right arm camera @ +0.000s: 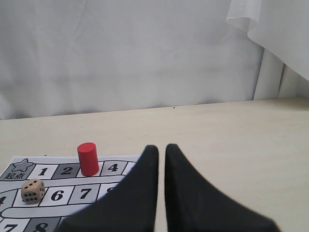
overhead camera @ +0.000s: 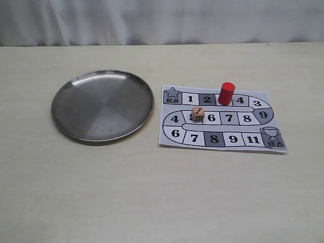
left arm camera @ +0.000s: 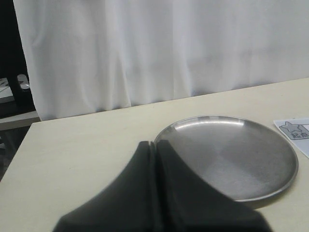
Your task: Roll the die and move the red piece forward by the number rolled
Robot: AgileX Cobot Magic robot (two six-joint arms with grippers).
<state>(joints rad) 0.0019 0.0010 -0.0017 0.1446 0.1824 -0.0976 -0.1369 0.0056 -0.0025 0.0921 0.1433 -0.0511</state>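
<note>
The pale tan die (overhead camera: 197, 114) rests on the paper game board (overhead camera: 251, 108), over the square numbered 5 in the middle row. The red piece (overhead camera: 226, 93) stands upright on the top row between squares 2 and 4. In the right wrist view the die (right arm camera: 33, 190) and the red piece (right arm camera: 88, 159) lie well to one side of my right gripper (right arm camera: 161, 150), whose black fingers stand almost together with nothing between them. My left gripper (left arm camera: 155, 145) is shut and empty well above the table. Neither gripper shows in the exterior view.
A round steel plate (overhead camera: 101, 105) lies left of the board, nearly touching its edge, and holds nothing; it also fills much of the left wrist view (left arm camera: 231, 157). A corner of the board (left arm camera: 294, 130) shows there. White curtain hangs behind the table.
</note>
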